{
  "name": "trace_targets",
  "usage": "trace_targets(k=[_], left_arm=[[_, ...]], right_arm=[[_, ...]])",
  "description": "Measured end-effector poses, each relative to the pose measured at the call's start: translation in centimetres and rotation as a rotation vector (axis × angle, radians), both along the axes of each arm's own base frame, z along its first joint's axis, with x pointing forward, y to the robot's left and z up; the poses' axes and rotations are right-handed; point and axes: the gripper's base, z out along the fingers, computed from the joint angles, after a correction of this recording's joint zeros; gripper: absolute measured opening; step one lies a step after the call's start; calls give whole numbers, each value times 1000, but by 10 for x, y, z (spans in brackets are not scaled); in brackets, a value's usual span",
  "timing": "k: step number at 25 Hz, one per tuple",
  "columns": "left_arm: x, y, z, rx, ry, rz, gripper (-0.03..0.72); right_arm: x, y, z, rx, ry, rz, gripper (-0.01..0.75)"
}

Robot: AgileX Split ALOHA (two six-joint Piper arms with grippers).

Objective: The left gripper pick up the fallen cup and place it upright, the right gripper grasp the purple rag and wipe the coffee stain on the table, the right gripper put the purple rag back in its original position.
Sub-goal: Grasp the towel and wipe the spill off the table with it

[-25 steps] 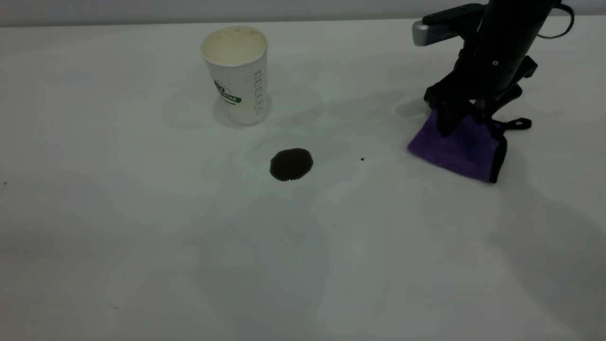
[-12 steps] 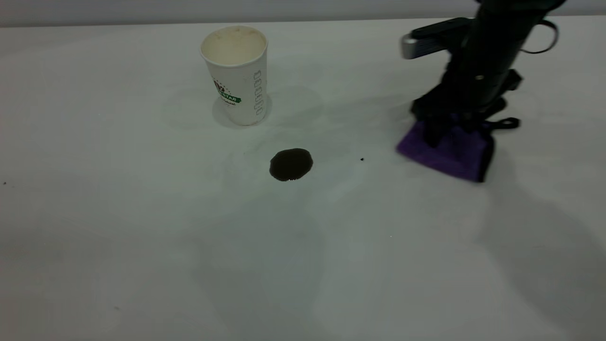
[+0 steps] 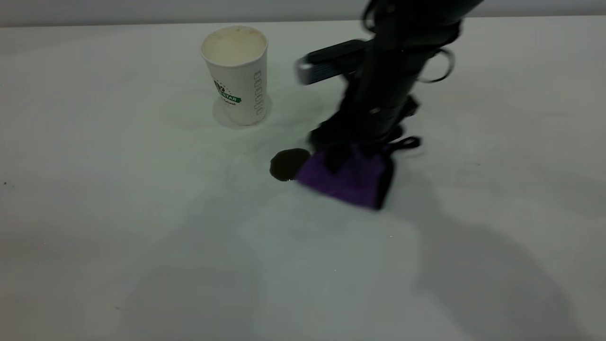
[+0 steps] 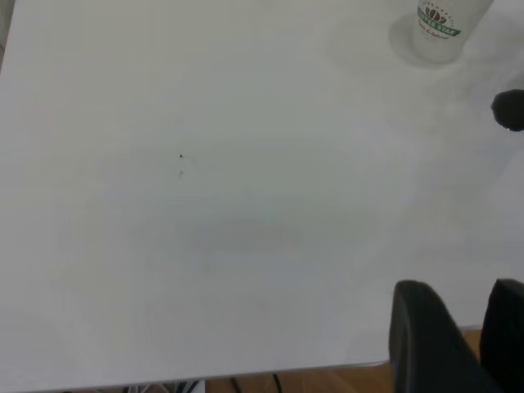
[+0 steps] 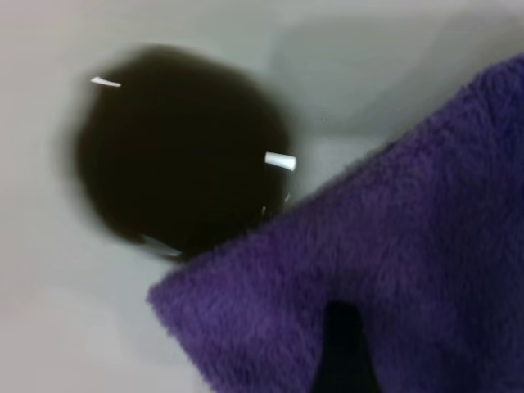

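The white paper cup point(image 3: 238, 80) stands upright at the back of the table point(image 3: 142, 227); it also shows in the left wrist view point(image 4: 438, 33). My right gripper point(image 3: 342, 158) is shut on the purple rag point(image 3: 352, 182) and presses it on the table. The rag's left edge touches the dark coffee stain point(image 3: 284, 165) and covers its right side. In the right wrist view the rag point(image 5: 409, 237) overlaps the stain point(image 5: 176, 155), and one dark finger point(image 5: 344, 352) sinks into the cloth. My left gripper point(image 4: 463, 295) is nearly shut and empty over the table's edge, far from the cup.
The rag's black loop point(image 3: 408, 142) trails to its right. A tiny dark speck point(image 3: 4, 183) lies at the far left of the table. The stain shows at the margin of the left wrist view point(image 4: 512, 110).
My right gripper has dragged the purple rag leftward across the table, from the right side to the coffee stain, which it now partly covers. The cup has not moved.
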Motion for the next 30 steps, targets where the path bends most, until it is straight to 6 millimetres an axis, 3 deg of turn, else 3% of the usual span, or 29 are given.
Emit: trace_targets(k=[6, 10, 21, 30], left_arm=[[0, 0, 0, 0, 0, 0, 238], [0, 0, 0, 0, 0, 0, 238], [0, 0, 0, 0, 0, 0, 238], [0, 0, 0, 0, 0, 0, 238]], right_arm=[[-31, 50, -1, 80, -17, 12, 593], [-40, 67, -2, 140, -47, -39, 593], [-20, 65, 7, 239, -209, -199, 592], [-39, 67, 9, 183, 15, -112, 592]])
